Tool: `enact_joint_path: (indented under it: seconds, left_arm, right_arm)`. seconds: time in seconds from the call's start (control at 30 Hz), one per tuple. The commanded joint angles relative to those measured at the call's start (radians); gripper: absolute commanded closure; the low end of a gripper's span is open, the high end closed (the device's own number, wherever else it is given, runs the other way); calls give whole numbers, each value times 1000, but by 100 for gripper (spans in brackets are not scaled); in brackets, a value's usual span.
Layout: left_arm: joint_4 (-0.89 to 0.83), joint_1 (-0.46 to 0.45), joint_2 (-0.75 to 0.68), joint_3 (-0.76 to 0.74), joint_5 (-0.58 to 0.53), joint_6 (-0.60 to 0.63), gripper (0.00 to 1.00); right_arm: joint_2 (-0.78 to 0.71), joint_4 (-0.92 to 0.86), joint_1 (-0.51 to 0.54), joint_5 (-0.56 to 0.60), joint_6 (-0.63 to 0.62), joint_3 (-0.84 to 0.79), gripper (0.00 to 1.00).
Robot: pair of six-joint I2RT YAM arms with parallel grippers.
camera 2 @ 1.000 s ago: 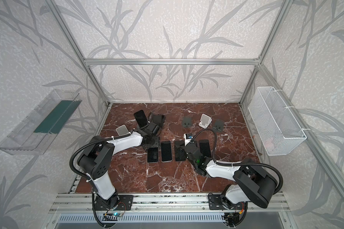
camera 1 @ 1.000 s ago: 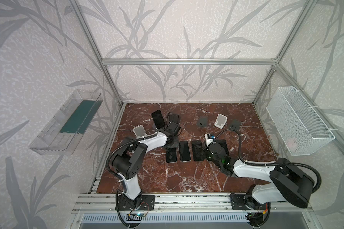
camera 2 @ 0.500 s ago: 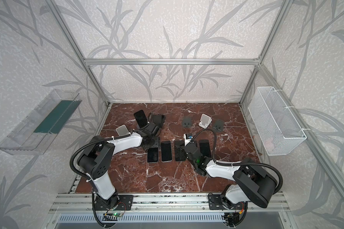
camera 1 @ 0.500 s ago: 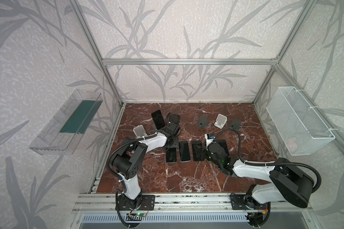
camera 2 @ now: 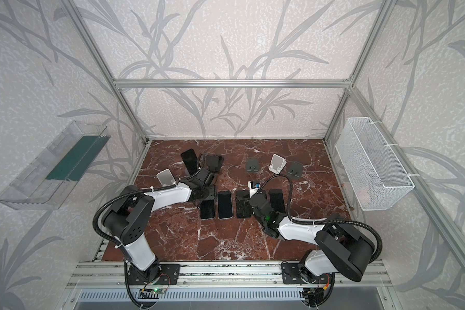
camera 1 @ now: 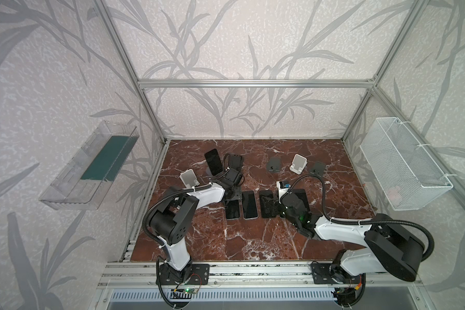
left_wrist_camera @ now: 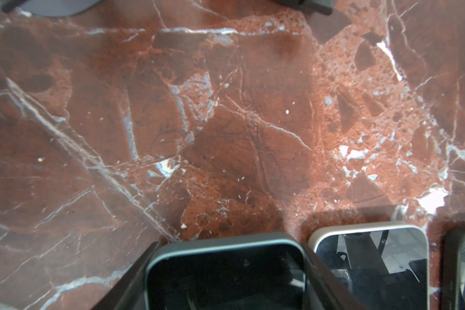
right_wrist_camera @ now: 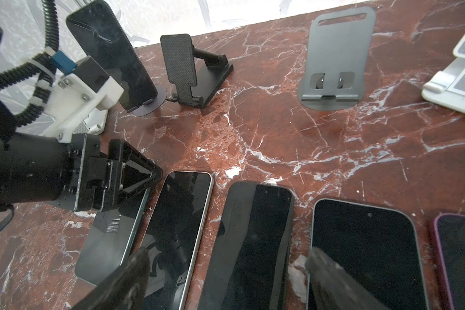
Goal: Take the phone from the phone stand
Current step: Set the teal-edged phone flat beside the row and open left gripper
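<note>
Marble tabletop (camera 1: 253,241) holds lined-up phones (camera 1: 249,205); left gripper (left_wrist_camera: 230,244) clamps the dark phone (left_wrist_camera: 226,276), seemingly laying it at their nine o'clock; right gripper (right_wrist_camera: 228,257) gapes, idle

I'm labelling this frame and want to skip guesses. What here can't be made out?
Both top views: the pinkish thing in the wire basket is too small and veiled by mesh.
Both top views: the right-end phone of the row lies partly under the right arm.
Left wrist view: the bottom edge cuts off the dark phone in the left hand.
Right wrist view: the frame edge cuts off the purple-cased phone.
</note>
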Motion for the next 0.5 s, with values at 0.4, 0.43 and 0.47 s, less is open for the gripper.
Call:
enact_joint_path:
  seconds: [0.4,0.43,0.47]
  left_arm:
    - [22,3,27,-27,7,-21,34]
    - [25,3,26,-27,8,-19,34]
    - [24,3,27,-25,12,-18,34]
  right_arm:
    - [-5,11,-8,1,7,14,9]
    - [-6,11,-8,1,9,14,9]
    - [-7,11,-8,1,9,14,9]
